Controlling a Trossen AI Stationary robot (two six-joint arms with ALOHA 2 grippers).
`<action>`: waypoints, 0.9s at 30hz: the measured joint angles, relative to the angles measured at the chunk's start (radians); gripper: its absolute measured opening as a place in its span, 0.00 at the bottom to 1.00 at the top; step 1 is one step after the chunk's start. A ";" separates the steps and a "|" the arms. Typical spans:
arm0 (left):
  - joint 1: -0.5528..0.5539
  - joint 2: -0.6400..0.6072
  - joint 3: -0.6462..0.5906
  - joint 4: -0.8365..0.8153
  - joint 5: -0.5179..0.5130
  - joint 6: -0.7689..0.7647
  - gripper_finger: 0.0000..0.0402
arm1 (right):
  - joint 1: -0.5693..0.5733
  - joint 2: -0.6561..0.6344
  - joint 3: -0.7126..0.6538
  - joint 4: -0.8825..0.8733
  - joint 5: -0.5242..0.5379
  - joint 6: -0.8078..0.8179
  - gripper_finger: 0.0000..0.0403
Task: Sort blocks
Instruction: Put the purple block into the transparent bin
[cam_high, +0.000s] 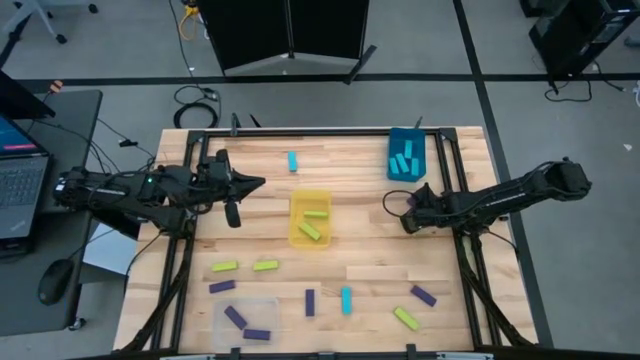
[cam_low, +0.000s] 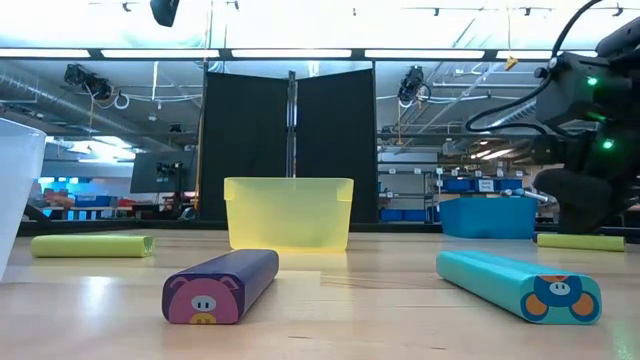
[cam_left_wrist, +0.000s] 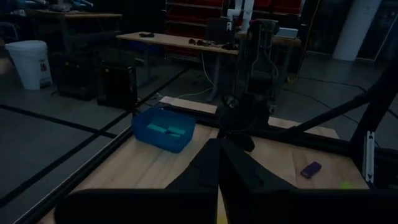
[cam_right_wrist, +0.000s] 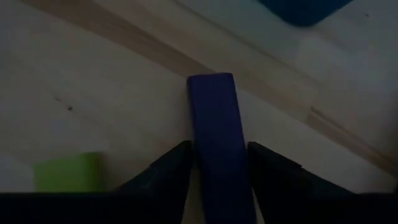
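Right now the right tool (cam_right_wrist: 217, 165) has a small flat purple rectangular block (cam_right_wrist: 217, 134) lying lengthwise between its two dark fingers (cam_right_wrist: 165, 174), the block's long axis running straight out ahead of the wrist, so a squeeze would meet its narrow width; the fingers flank it closely on both sides, but I cannot tell whether they press on it yet or whether it lifts clear of the pale wooden counter (cam_right_wrist: 93, 81). From above, that right tool (cam_high: 408, 210) sits on the counter's right side, just in front of the blue plastic bin (cam_high: 406, 153) with cyan blocks in it, and the purple block is hidden beneath it there; only the wrist camera shows it. By my reading the right arm is far nearer this block. Across the counter, the left tool (cam_high: 255, 183) hangs with its fingers pressed together and nothing between them, left of the yellow translucent bin (cam_high: 310, 219)
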 joint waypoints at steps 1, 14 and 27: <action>0.000 0.000 0.000 0.000 0.000 0.000 0.03 | 0.000 0.000 0.000 0.002 -0.004 0.000 0.40; 0.000 0.000 0.000 0.000 0.002 0.000 0.03 | 0.000 -0.004 0.000 0.000 -0.007 0.014 0.29; 0.000 0.000 0.000 0.001 0.002 -0.001 0.03 | 0.061 -0.042 0.112 0.002 0.085 -0.075 0.29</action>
